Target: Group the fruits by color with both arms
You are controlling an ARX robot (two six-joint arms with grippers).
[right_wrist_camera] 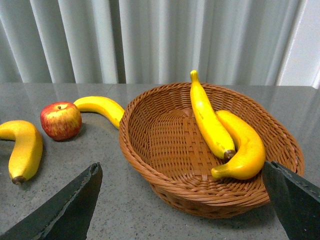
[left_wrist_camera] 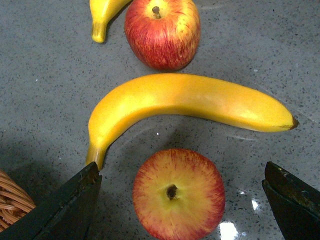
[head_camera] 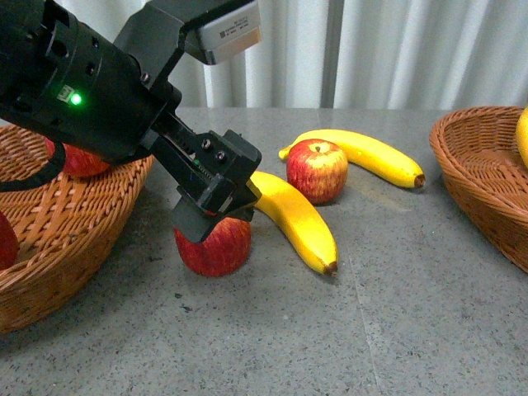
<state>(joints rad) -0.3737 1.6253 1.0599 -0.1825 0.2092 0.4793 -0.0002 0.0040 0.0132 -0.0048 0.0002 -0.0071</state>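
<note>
My left gripper is open and hangs right over a red apple on the grey table. In the left wrist view that apple lies between the spread jaws of the left gripper, untouched. A yellow banana lies just beyond it, shown too in the left wrist view. A second apple and a second banana lie farther back. My right gripper is open and empty, in front of the right basket, which holds two bananas. It is out of the front view.
The left wicker basket holds two red apples. The right basket stands at the table's right edge. A pleated white curtain hangs behind the table.
</note>
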